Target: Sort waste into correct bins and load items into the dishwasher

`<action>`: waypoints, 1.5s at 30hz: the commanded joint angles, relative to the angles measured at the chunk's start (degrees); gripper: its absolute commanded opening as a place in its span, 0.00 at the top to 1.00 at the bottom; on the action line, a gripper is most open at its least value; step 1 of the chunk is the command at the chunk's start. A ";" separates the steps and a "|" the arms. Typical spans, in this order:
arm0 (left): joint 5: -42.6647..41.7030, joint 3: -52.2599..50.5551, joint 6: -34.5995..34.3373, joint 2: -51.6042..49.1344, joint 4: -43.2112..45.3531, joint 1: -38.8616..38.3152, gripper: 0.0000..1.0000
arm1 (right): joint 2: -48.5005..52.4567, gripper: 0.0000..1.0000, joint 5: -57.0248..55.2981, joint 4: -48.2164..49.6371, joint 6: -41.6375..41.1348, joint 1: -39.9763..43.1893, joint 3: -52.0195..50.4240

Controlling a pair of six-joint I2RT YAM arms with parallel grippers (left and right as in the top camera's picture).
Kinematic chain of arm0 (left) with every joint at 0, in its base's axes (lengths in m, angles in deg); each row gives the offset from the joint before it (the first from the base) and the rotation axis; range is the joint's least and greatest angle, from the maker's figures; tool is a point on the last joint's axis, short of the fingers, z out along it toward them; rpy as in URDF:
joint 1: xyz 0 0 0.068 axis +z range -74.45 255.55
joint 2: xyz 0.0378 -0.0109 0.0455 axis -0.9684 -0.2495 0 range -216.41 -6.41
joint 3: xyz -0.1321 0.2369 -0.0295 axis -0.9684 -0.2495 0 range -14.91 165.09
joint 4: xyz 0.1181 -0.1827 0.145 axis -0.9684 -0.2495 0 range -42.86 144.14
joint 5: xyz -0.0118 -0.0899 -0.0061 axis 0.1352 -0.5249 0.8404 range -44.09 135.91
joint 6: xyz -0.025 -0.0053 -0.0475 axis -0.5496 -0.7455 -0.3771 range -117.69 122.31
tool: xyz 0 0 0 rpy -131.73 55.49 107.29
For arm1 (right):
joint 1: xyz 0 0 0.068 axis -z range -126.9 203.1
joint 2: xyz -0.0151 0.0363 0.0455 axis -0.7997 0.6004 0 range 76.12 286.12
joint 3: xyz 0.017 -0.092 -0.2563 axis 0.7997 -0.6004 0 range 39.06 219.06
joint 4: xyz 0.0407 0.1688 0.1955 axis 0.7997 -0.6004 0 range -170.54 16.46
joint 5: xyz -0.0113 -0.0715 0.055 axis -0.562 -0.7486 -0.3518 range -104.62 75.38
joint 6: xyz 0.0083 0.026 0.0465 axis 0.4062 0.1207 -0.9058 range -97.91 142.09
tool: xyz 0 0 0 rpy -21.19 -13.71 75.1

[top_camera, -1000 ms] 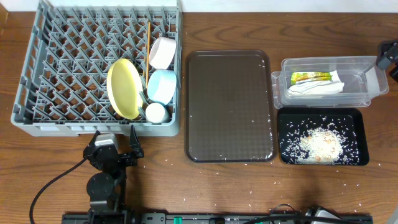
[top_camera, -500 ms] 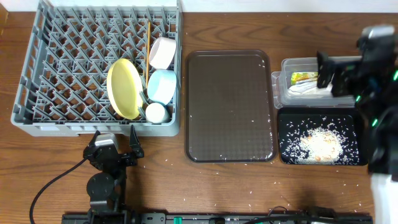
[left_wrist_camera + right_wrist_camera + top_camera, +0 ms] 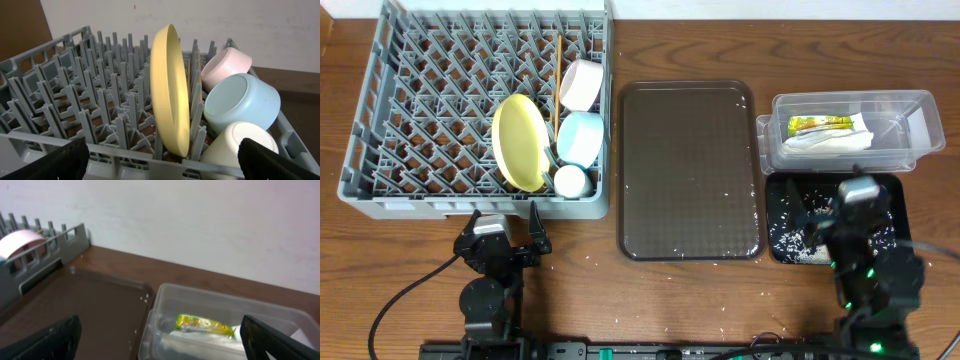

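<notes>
At 10 o'clock on worktop: 1 grey dish rack, loaded only along its 3 o'clock side. Inside, counted: 1 yellow plate upright on edge betw. pegs; 1 light blue bowl just at plate's 3 o'clock, tipped on its side; 1 white bowl at 12 o'clock of blue one, also tipped; 1 small white cup at 6 o'clock of blue bowl, just beside it; chopsticks along pegs at 12 o'clock of plate, seen as 1 thin line, can't split into 2. Centre: 1 dark brown serving tray, flat, w/ a few stray grains near its edges. At 2 o'clock: 1 clear tub holding 1 green-and-yellow snack wrapper and crumpled white paper just at wrapper's 6 o'clock, touching. At 4 o'clock, right below tub: 1 black tray w/ rice grains, too many to count, partly hidden under rt arm; more strays on wood near by. 2 grippers: left gripper at 7 o'clock, hovering just off rack's near wall, jaws spread wide, nothing betw. them; right gripper at 5 o'clock over black tray, facing tub, jaws likewise wide apart, empty.
</notes>
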 commanded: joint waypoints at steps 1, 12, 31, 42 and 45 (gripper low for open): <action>0.66 -1.77 0.35 0.24 -0.61 0.22 0.05 | -6.91 0.01 -0.37 2.58 -0.90 -1.27 -7.10; 0.66 -1.77 0.35 0.24 -0.61 0.24 0.05 | -21.81 0.01 -1.44 2.43 -0.81 -1.97 -17.00; 0.68 -1.77 0.35 0.24 -0.61 0.22 0.05 | -21.64 0.01 -1.86 -2.38 -0.63 -1.92 -17.03; 0.66 -1.77 0.35 0.24 -0.61 0.24 0.05 | -21.62 0.01 -1.86 -2.38 -0.63 -1.92 -17.03; 0.68 -1.77 0.35 0.24 -0.61 0.24 0.05 | -21.64 0.01 -1.86 -2.38 -0.63 -1.92 -17.03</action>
